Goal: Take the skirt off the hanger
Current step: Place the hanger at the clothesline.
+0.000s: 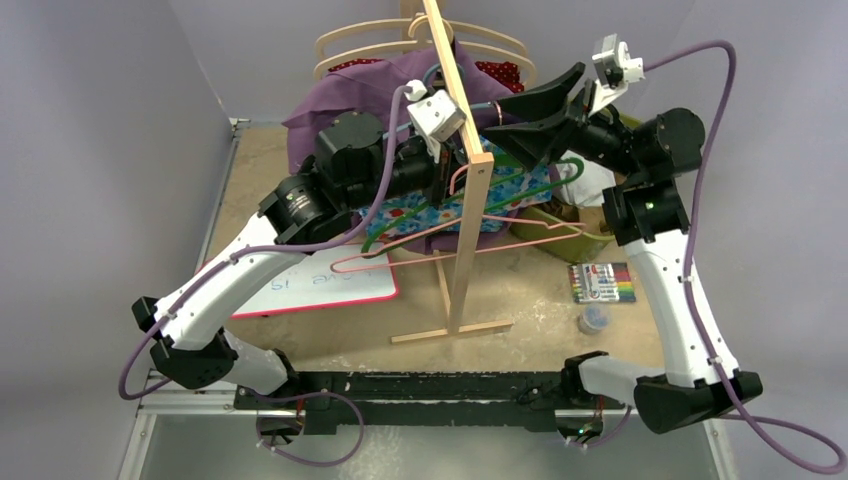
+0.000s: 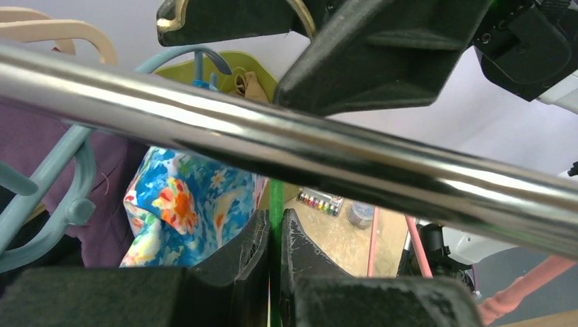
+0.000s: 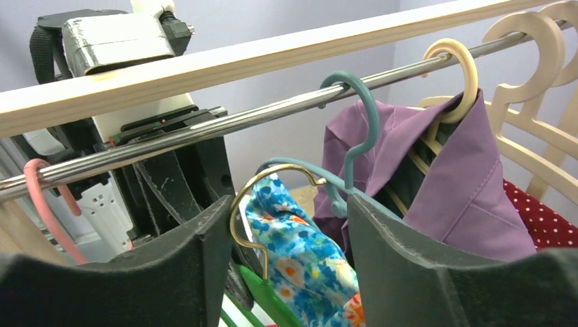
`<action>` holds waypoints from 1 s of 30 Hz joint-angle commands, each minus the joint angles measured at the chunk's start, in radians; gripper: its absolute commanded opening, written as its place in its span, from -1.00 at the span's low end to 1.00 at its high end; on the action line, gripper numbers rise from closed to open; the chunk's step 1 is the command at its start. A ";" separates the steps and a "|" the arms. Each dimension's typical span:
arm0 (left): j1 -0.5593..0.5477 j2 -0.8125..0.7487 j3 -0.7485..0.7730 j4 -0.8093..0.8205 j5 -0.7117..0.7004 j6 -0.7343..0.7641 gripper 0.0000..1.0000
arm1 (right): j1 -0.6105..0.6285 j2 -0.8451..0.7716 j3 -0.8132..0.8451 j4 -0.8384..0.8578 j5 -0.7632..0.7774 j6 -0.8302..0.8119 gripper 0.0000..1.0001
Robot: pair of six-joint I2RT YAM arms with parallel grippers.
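The skirt (image 3: 300, 252) is blue floral cloth hanging from a teal hanger, beside a bare green hanger with a brass hook (image 3: 238, 204). The hook is off the metal rod (image 3: 272, 116) and sits just below it. My right gripper (image 3: 290, 211) is open, its fingers on either side of the hook and the top of the skirt; the hook lies against the left finger (image 3: 170, 272). My left gripper (image 2: 275, 231) is shut on the green hanger (image 2: 275, 197) under the rod (image 2: 272, 146), with the skirt (image 2: 184, 204) beside it. From above, both grippers meet at the rack by the skirt (image 1: 430, 205).
A purple garment (image 3: 443, 177) hangs on a cream hanger, beside a teal hanger (image 3: 354, 129) and wooden hangers (image 3: 538, 88). A pink hanger (image 1: 480, 240) hangs on the wooden rack (image 1: 462, 200). On the table lie a whiteboard (image 1: 320, 285), a marker set (image 1: 602, 283), a small jar (image 1: 594, 320) and a green bin (image 1: 575, 235).
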 commanded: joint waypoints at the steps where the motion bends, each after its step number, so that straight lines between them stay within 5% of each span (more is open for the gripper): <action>1: -0.006 -0.055 0.001 0.049 0.010 -0.004 -1.00 | 0.016 -0.001 0.075 0.045 0.110 0.034 0.14; 9: -0.006 -0.118 -0.037 0.055 0.012 -0.007 -1.00 | 0.016 -0.003 0.035 0.147 0.048 0.184 -0.76; 12: -0.006 -0.127 -0.035 0.062 0.023 -0.011 -1.00 | 0.016 0.021 0.042 0.173 0.005 0.234 -0.95; 30: -0.006 -0.216 -0.105 0.084 0.077 -0.015 -1.00 | 0.016 0.120 0.154 0.201 -0.209 0.256 -0.82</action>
